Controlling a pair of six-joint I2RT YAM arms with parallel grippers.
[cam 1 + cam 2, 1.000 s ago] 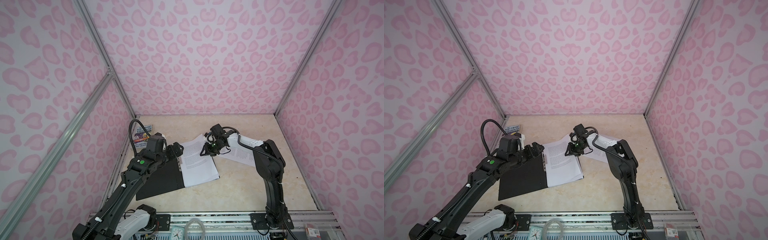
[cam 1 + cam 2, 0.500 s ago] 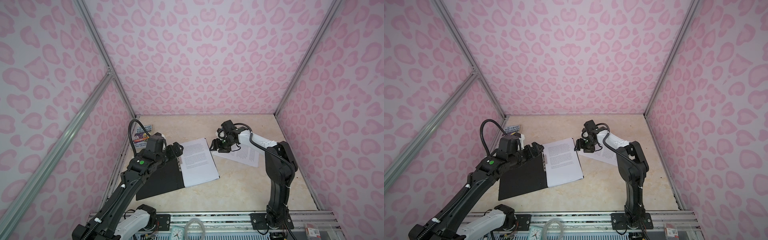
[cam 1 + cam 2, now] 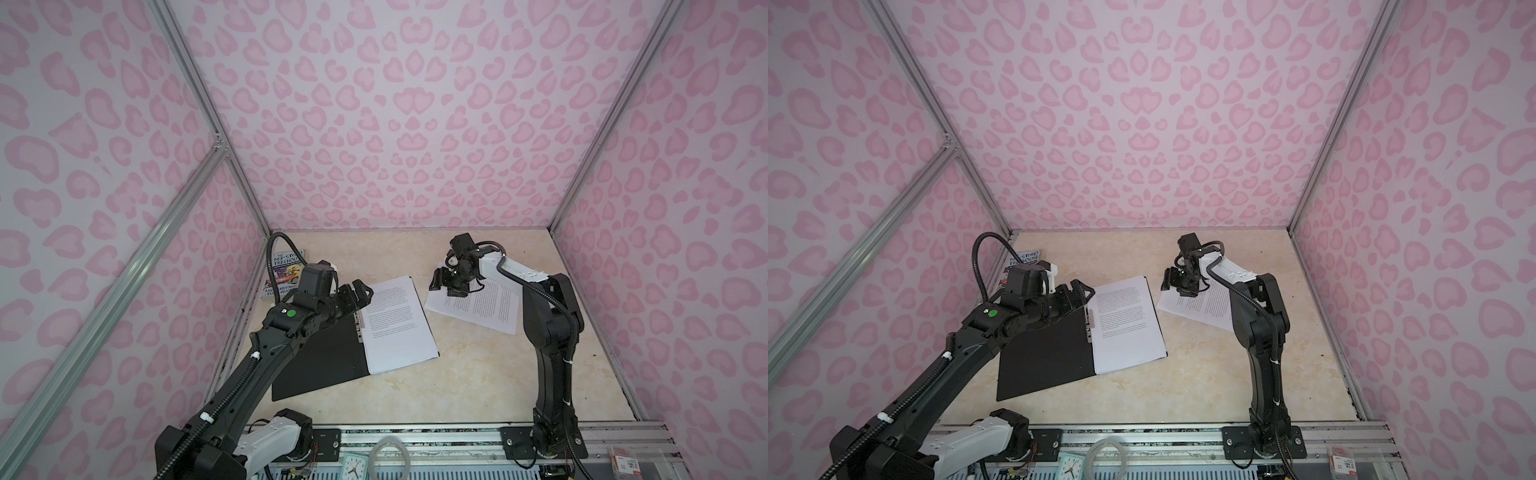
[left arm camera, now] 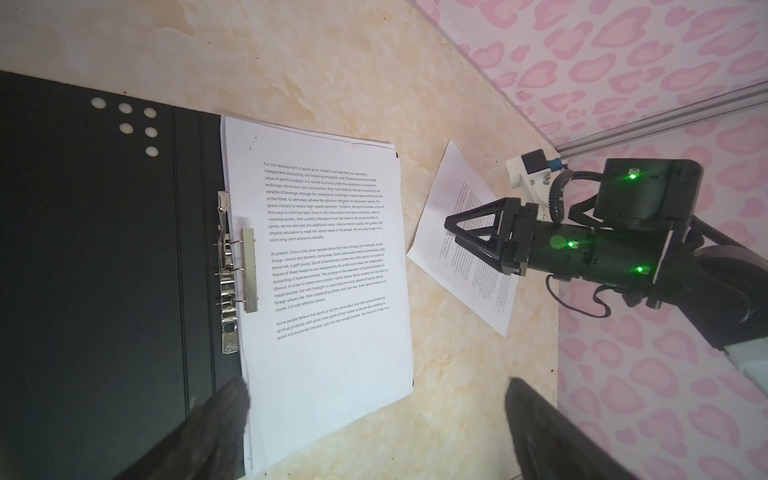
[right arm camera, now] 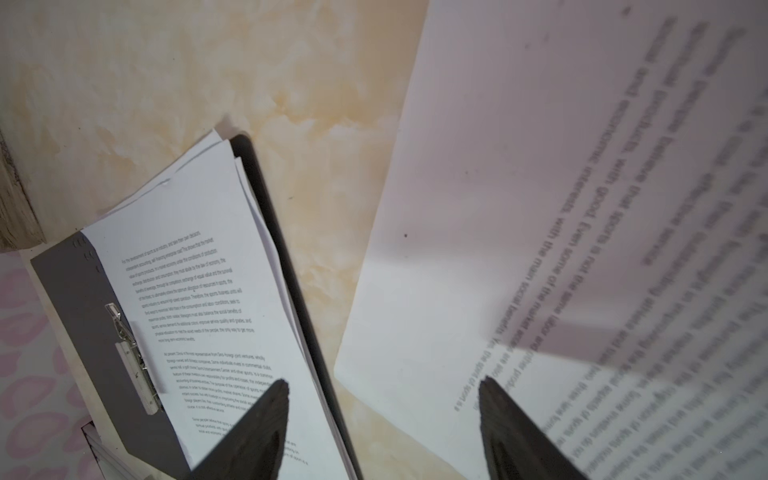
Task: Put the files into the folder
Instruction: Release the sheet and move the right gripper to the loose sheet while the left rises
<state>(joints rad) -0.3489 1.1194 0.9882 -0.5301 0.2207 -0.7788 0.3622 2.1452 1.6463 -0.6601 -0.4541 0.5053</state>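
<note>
– Folder (image 3: 320, 357) first: we see it lying open and flat on the left part of the tabletop (image 3: 457, 395), black inside facing up.

– Yes, and in both top views we see a stack of files (image 3: 1125, 328) resting on its right half, print up, one long edge along the spine.

– And the loose files (image 3: 486, 307)?

– We find them flat on the tabletop to the right of the folder, apart from it and turned at an angle. We cannot tell how many sheets there are.

– We also see a colourful book (image 3: 286, 270) in the far left corner, partly hidden by the left arm.

– Now the tools. We see the left tool (image 3: 360, 294) hanging above the folder's far end near the spine, spread wide with nothing between its fingers.

– We see the right tool (image 3: 442, 284) hovering over the corner of the loose files nearest the folder. Its fingers (image 5: 515, 428) are parted and grip nothing.

– Smallest, the metal clip strip (image 4: 232, 266) sits on the spine. Its bar reaches over the stack's edge, but we cannot tell whether it presses the paper.
</note>
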